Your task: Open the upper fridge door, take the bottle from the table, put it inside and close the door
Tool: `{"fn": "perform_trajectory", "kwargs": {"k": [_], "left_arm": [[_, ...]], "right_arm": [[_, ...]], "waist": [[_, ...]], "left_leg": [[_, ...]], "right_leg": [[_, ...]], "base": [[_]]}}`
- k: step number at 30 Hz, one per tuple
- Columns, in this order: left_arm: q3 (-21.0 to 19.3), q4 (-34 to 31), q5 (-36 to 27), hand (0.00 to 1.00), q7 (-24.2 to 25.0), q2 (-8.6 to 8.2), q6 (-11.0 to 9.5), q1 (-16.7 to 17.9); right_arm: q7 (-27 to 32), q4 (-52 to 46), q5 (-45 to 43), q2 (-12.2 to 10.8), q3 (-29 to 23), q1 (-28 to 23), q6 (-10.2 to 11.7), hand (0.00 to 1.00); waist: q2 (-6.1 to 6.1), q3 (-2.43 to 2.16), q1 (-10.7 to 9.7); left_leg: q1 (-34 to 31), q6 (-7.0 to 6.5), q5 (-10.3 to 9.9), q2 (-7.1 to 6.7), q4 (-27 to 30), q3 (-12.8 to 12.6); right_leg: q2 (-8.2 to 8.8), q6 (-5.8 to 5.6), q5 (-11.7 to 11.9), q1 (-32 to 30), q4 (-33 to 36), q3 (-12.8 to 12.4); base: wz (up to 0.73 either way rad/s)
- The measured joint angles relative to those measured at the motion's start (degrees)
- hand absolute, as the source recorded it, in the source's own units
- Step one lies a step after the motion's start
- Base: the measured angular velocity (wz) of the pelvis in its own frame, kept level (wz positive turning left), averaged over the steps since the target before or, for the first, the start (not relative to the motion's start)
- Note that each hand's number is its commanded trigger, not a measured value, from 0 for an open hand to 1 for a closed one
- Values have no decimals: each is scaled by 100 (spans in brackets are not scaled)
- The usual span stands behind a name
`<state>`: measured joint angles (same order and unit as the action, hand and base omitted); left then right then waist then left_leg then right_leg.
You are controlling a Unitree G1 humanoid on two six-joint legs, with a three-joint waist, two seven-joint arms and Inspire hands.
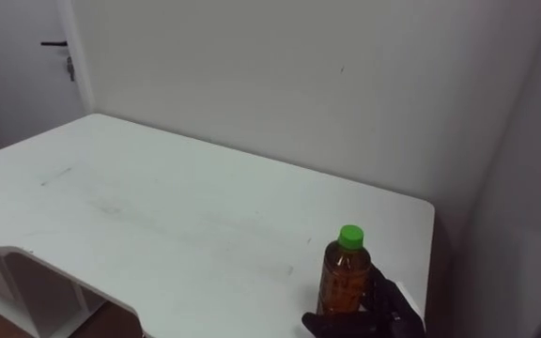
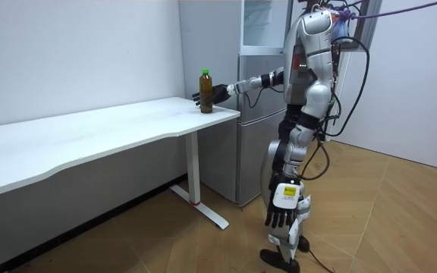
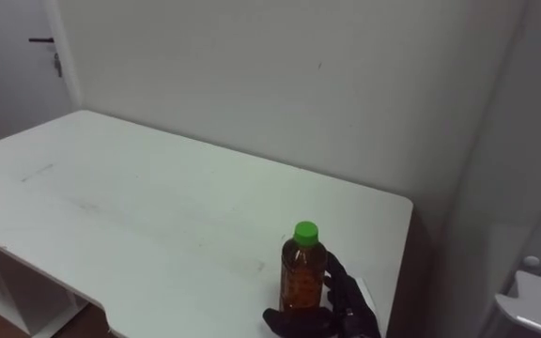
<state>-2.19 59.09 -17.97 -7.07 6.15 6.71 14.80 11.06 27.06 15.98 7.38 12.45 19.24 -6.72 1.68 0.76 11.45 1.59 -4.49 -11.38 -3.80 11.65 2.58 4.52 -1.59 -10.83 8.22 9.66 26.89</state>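
The bottle (image 1: pixel 346 278) stands upright at the counter's (image 1: pixel 158 207) near right corner. The right hand (image 1: pixel 385 305) is open beside its lower body, on the right. The left hand (image 2: pixel 279 218) hangs relaxed.

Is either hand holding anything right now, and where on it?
The right hand isn't holding the bottle yet, but is open beside its lower body; it stands on the table. The left hand hangs at its side.

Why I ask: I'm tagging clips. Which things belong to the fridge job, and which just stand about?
Job: bottle; right hand open beside it; fridge.
Just about: table the bottle stands on; door; left hand, hanging open.
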Motion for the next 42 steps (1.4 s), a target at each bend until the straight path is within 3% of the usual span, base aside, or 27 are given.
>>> {"fn": "perform_trajectory", "kwargs": {"k": [6, 7, 9, 21, 38, 42], "left_arm": [[5, 0, 4, 0, 44, 28, 133, 198], [7, 0, 6, 0, 48, 28, 170, 228], [11, 0, 9, 0, 56, 28, 213, 266], [20, -16, 22, 0, 157, 64, 302, 280], [29, -15, 318, 0, 70, 95, 310, 150], [54, -67, 328, 0, -17, 90, 263, 149]], "right_arm": [[5, 228, 0, -7, 0, 65, 77, 0], [5, 250, 0, -8, 0, 67, 80, 58], [5, 308, 1, -6, 0, 79, 96, 100], [40, 463, 8, 14, -22, 154, 57, 100], [-79, 444, 87, -11, 7, 221, 57, 100], [-46, 294, 96, -9, 9, 218, -37, 100]], "waist": [[-9, -30, 3], [-12, -31, 3], [-13, -32, 3], [17, -53, 9], [32, -18, 14], [10, -4, 4]], "left_leg": [[0, 1, 0, -8, 20, 76], [2, 1, 0, -9, 20, 86], [5, 1, 0, -10, 19, 101], [0, 1, 0, -16, 21, 118], [-52, 0, 1, -24, 11, 122], [-45, -1, 1, -24, 4, 105]], "right_leg": [[17, 0, 0, 33, 0, 7], [16, 0, 0, 45, -1, 9], [15, -1, 0, 64, -2, 13], [17, -5, -3, 69, -1, 15], [29, -11, -7, -7, 1, 1], [33, -16, -10, -32, -2, -3]], "base": [[6], [6], [6], [1], [0], [-1]]}}
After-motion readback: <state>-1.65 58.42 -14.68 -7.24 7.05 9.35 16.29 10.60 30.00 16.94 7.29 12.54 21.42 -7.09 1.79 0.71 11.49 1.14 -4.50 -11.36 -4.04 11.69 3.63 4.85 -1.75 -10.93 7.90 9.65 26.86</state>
